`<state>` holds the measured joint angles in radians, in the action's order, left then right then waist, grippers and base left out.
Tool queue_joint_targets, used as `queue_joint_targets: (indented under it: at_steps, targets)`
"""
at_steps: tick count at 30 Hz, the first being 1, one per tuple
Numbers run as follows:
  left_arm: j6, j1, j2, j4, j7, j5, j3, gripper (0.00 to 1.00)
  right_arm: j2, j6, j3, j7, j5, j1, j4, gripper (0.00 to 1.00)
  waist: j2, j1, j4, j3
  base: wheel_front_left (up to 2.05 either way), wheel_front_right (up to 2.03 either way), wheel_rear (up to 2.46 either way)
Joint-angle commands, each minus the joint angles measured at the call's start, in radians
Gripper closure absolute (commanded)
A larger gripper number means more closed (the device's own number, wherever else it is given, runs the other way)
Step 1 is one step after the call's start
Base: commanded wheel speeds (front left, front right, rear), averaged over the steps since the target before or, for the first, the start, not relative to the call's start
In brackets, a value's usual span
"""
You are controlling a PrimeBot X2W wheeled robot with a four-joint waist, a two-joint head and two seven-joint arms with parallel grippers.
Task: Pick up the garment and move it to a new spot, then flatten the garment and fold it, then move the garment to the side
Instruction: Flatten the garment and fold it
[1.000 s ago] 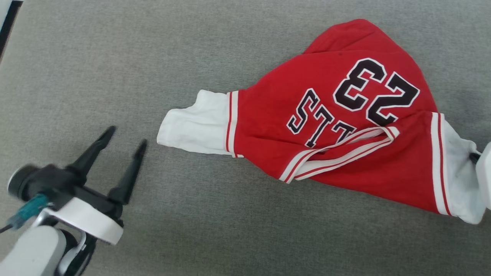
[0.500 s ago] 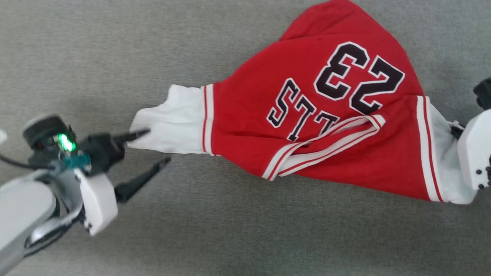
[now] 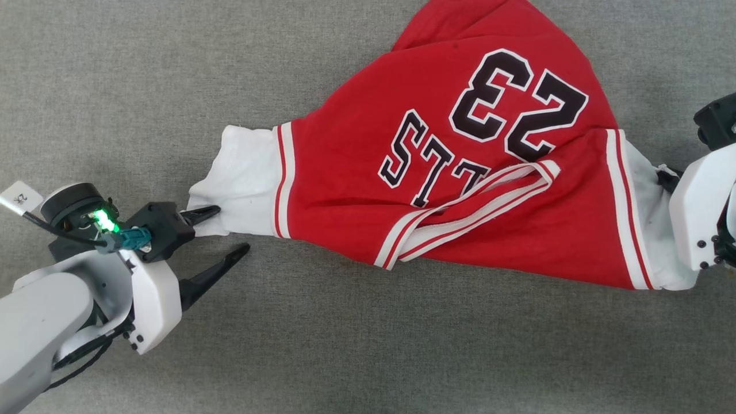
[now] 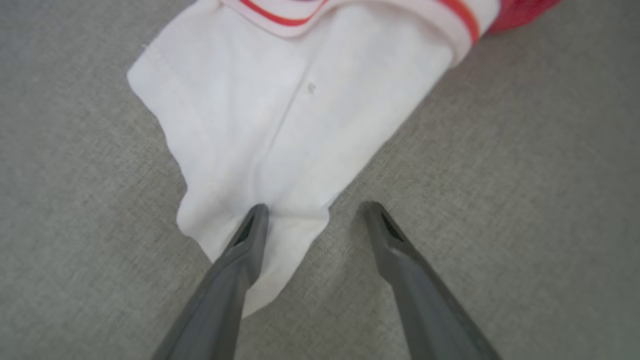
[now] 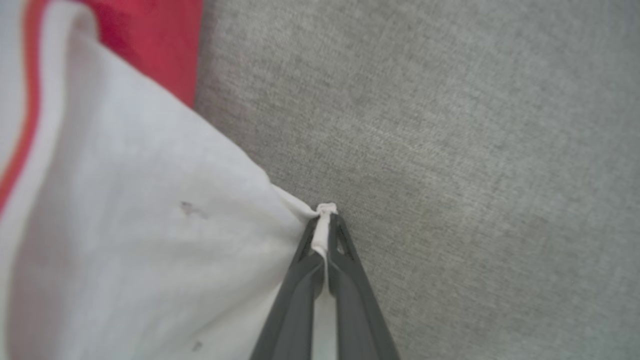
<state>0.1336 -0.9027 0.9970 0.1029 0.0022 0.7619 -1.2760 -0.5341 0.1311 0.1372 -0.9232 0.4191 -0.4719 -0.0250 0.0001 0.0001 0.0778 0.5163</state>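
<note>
A: Where does the garment (image 3: 460, 190) lie?

B: On the grey cloth surface (image 3: 345, 345), crumpled, reaching from the middle out to the right; it is red, and the number 23 (image 3: 517, 103) with black lettering reads upside down from the head view; a striped collar band (image 3: 471, 210) folds across its near part.

A: And the sleeves?

B: Both finish in white beyond red-and-white stripes; the left sleeve end (image 3: 241, 178) points left, the right sleeve end (image 3: 650, 230) points right.

A: What of the left pincer (image 3: 232, 229)?

B: Its jaws stand apart, low at the near corner of the left sleeve end; the far finger (image 3: 201, 214) lies over the white cloth, the near finger (image 3: 213, 270) over bare surface just beside it; a bit of that corner sits between the two — whether the far finger presses on the cloth, I cannot tell.

A: The right pincer (image 5: 326, 215)?

B: Clamped together on a pinch of the right sleeve end's edge; a small white fold pokes out past the tips; the cloth draws to a point there — grey surface lies all around it on the right.
</note>
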Motion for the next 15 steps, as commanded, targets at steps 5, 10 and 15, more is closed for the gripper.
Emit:
queue_joint_targets:
  at_steps: [5,10,15]
  targets:
    - [-0.008,0.018,-0.034,0.088,0.018,0.017,-0.010,1.00,0.038,0.000,0.042,0.024,-0.006,0.021,-0.063,1.00,-0.0001,-0.0001,-0.007,-0.017,0.00,0.00,0.00]
    - [-0.004,0.013,-0.045,0.096,-0.027,0.059,-0.009,1.00,0.027,0.000,0.033,0.081,0.004,0.033,-0.045,1.00,-0.0001,-0.0001,-0.014,-0.056,0.00,0.00,0.00]
    - [-0.004,0.011,-0.034,0.078,-0.103,0.164,-0.005,1.00,-0.009,-0.001,-0.004,0.167,0.008,0.055,0.004,1.00,-0.0001,-0.0001,-0.025,-0.103,0.00,0.00,0.00]
